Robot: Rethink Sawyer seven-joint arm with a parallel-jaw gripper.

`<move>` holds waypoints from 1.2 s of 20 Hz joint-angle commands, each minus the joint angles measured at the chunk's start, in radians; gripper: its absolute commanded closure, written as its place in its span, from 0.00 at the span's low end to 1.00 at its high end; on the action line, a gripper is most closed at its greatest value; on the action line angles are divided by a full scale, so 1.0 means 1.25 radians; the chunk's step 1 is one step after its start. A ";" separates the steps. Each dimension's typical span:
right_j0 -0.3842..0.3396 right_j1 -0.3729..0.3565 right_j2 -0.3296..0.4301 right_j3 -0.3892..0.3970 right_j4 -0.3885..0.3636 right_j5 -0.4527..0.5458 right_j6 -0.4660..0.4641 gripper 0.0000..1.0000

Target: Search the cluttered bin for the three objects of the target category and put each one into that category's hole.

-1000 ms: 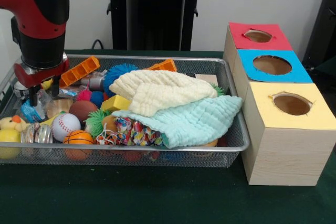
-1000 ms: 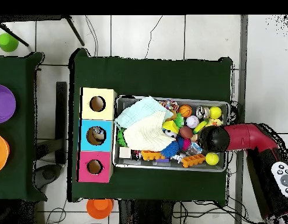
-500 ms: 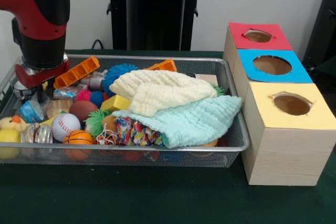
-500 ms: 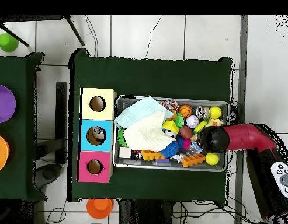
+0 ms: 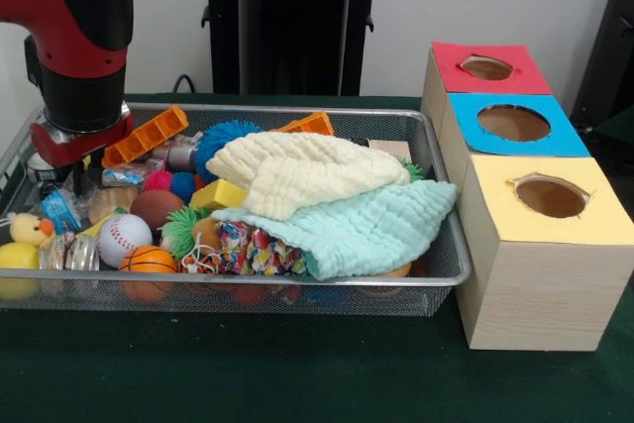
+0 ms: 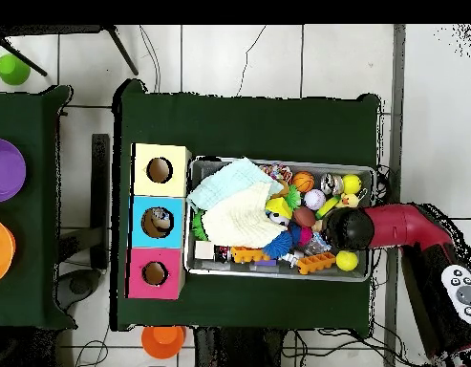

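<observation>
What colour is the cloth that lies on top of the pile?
The upper cloth is pale cream; the front view shows it best.

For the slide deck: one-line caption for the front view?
Sawyer arm reaches into the left end of the cluttered bin; blue-surround hole waits at right.

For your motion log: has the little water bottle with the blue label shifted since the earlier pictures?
Yes. The water bottle has slid slightly toward the tray's far rim, under the end effector.

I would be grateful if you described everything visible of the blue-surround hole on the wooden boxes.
The blue-surround hole is a round opening cut in a blue square top on a pale wooden box, the middle of three in a row, between the red-topped and yellow-topped ones. It faces upward beside the wire-mesh bin. From overhead something pale shows inside.
</observation>
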 commanded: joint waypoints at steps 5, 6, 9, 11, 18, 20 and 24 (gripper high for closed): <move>-0.014 -0.028 0.008 0.045 0.008 0.028 -0.162 1.00; -0.017 -0.049 0.012 0.063 0.016 0.027 -0.161 1.00; -0.024 -0.100 0.026 0.109 0.037 0.016 -0.150 1.00; -0.032 -0.131 0.040 0.137 0.057 0.018 -0.154 1.00; -0.067 -0.226 0.087 0.215 0.161 0.078 -0.190 1.00; -0.084 -0.237 0.109 0.236 0.201 0.101 -0.203 1.00; -0.112 -0.245 0.157 0.271 0.293 0.149 -0.201 1.00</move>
